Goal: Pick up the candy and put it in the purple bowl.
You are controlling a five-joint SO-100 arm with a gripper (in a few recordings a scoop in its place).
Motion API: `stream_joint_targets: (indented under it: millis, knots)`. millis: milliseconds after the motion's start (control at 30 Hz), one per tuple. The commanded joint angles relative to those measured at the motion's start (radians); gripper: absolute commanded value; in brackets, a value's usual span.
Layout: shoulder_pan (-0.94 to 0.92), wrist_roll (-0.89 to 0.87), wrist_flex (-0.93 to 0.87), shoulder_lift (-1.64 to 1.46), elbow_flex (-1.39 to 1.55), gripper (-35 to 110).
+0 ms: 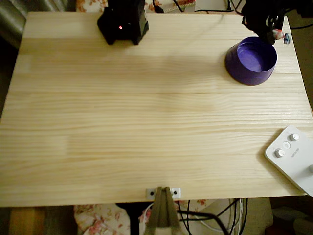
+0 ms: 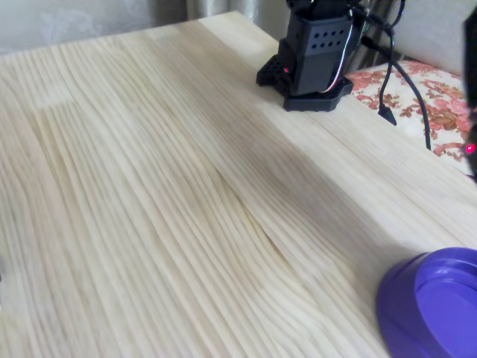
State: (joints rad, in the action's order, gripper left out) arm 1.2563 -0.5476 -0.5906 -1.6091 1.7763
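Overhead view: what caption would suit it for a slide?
Gripper holds the candy above the far rim of the purple bowl on a wooden table.

A pale wooden table [image 1: 146,122] of glued planks, its grain running left to right in the overhead view; a white device [image 1: 293,156] with round buttons lies on its lower right corner, reaching past the edge; a small metal bracket [image 1: 163,193] sits at the middle of the near edge; floral cloth [image 2: 417,93] lies beyond the table's far side — black cables [image 2: 402,82] trail across it; a grey curtain [image 1: 22,9] hangs at the upper left corner.
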Motion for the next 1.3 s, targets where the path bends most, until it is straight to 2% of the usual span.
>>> stream_joint_targets:
  millis: [0,133,333,500,633,767,1033,1267]
  knots:
    - [-0.003,-0.005,-0.005,-0.074,-0.072,0]
    - [0.009,-0.005,-0.006,-0.074,-0.081,0]
    - [0.028,-0.009,-0.011,-0.055,-0.095,15]
    - [0.023,-0.017,-0.023,-0.054,-0.091,22]
    - [0.025,-0.014,-0.034,-0.069,-0.091,21]
    - [0.017,-0.014,-0.066,-0.109,-0.094,0]
    - [-0.071,-0.044,-0.153,-0.295,-0.014,0]
    - [-0.250,-0.129,-0.383,-0.428,0.020,1]
